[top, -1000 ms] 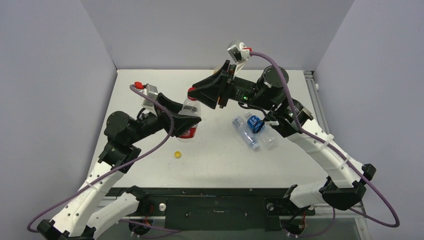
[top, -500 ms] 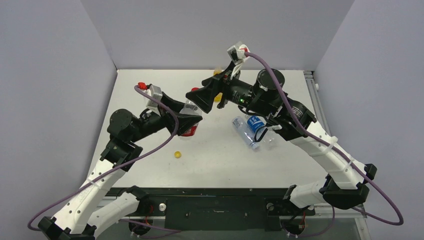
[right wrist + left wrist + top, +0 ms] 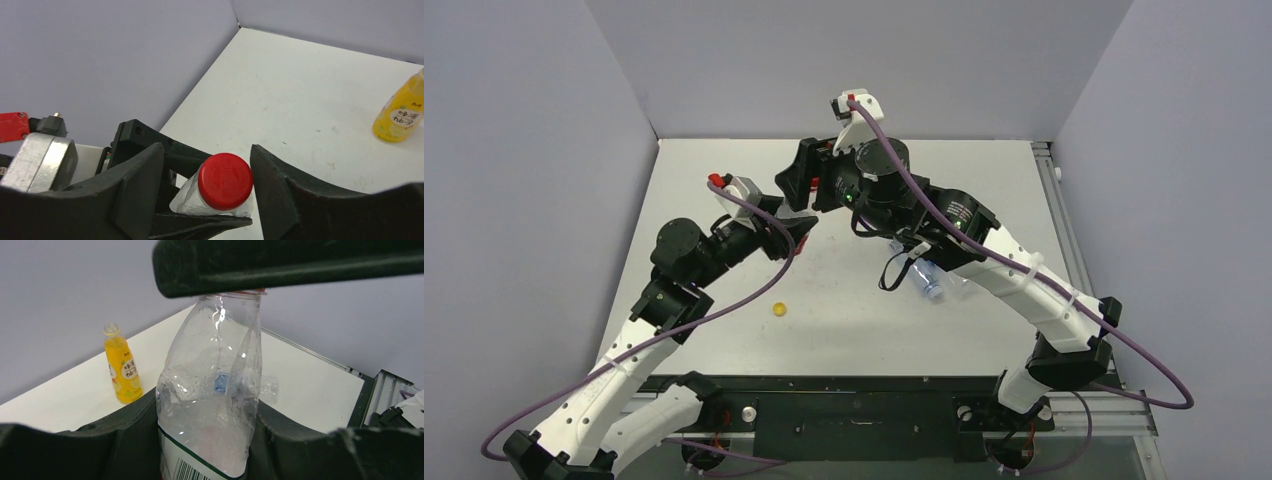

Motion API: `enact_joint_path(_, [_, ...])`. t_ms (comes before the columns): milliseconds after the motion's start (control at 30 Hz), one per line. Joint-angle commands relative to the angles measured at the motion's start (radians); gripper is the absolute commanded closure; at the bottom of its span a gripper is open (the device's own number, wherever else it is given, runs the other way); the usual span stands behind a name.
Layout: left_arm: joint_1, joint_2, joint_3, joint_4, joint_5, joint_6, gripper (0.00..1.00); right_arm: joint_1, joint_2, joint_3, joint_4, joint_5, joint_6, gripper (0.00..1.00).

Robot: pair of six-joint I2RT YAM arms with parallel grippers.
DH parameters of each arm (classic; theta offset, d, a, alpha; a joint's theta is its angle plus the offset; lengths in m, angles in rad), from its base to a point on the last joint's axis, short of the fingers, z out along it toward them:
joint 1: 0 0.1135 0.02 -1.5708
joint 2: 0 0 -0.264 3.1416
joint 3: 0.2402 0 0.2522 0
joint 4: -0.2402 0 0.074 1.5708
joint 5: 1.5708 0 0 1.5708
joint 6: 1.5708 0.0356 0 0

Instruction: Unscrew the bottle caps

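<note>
In the top view, the right arm has shifted a little to the left since half a second ago. The right gripper (image 3: 206,152) now sits over the red cap (image 3: 225,181), its fingers spread on either side with a gap showing on the left. The left gripper (image 3: 789,238) stays pinched on the red-white labelled bottle (image 3: 210,405), upright left of centre. The yellow cap (image 3: 778,309) lies unmoved below it, and the juice bottle (image 3: 400,112) stands at the back.
</note>
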Motion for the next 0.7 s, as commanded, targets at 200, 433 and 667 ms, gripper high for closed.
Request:
enact_joint_path(200, [-0.006,-0.021,-0.002,0.051,-0.050,0.028,0.79,-0.003,-0.016,-0.021,0.017,0.084,0.059,0.66])
enact_joint_path(433, [-0.006,-0.028,-0.010,0.068,-0.015,-0.012,0.79,-0.017,-0.066,-0.081,0.096,0.013,0.008,1.00])
enact_joint_path(667, [-0.003,-0.037,-0.006,0.133,0.173,-0.203,0.77,-0.104,-0.260,-0.376,0.480,-0.567,-0.092,1.00])
